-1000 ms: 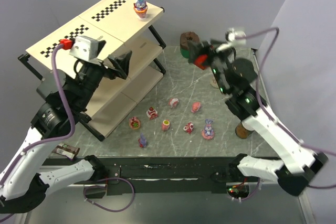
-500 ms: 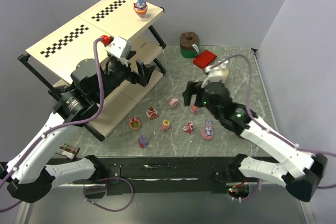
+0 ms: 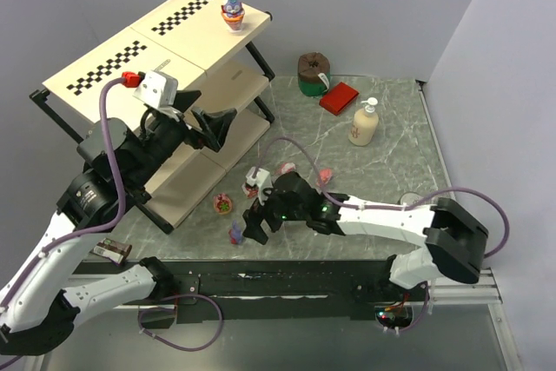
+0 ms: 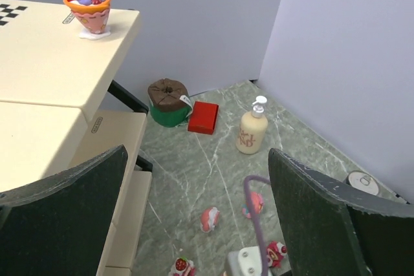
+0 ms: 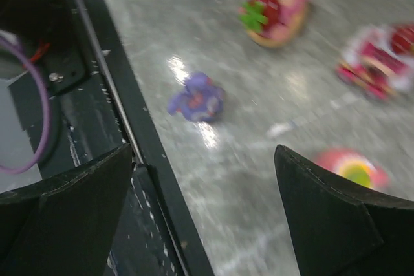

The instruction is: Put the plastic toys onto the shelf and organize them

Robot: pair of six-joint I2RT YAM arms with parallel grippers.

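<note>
Low over the desk (image 3: 391, 171), your right tool (image 3: 254, 221) hangs spread near a purple toy (image 5: 197, 98).
Your left tool (image 3: 213, 122) is spread too, beside the shelf (image 3: 174, 36).

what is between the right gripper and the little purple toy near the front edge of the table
Nothing visible. In the right wrist view the purple toy lies on the marble just ahead of the open right gripper, with only table surface between them. The pink and red toy sits farther off, and the black front rail runs close beside the purple toy.
</note>
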